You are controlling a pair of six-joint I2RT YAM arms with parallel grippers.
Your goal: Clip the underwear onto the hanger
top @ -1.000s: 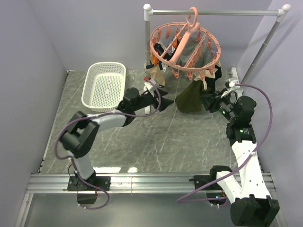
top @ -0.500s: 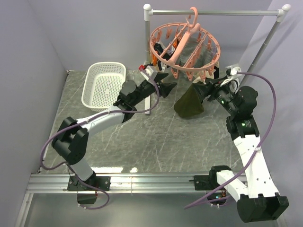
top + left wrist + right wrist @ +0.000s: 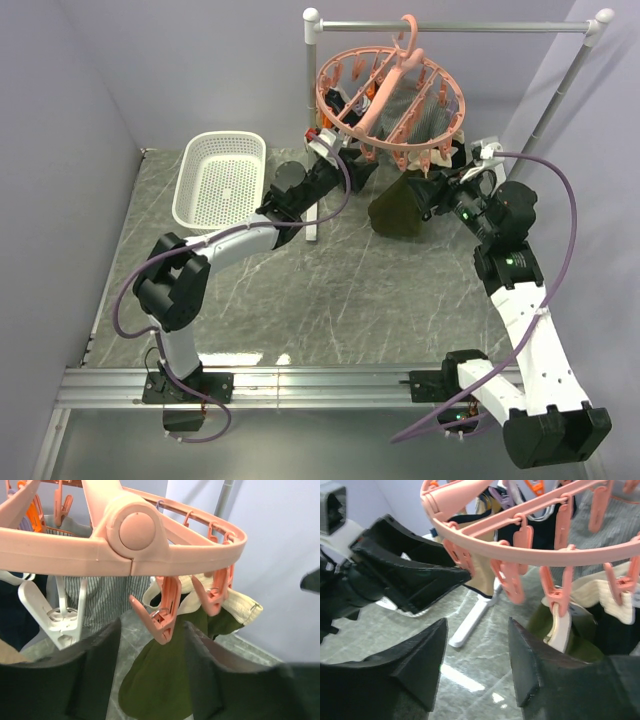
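Looking from both wrists, we see the left gripper [image 3: 150,635] and the right gripper [image 3: 477,625] spread wide, holding nothing; the underwear [image 3: 400,212] hangs by its waistband from the hanger [image 3: 392,95].

smooth salmon plastic on the hanger [image 3: 132,532], matt olive cloth on the underwear [image 3: 157,690], white perforated plastic basket [image 3: 222,185], glossy marbled table [image 3: 380,300].

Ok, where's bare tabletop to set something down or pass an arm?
Widest bare patch: mid-table, between left arm and right arm, back from the front rail. A smaller one sits near-side of the white basket. Crowded under the hanger: left gripper, right gripper, underwear, stand foot.
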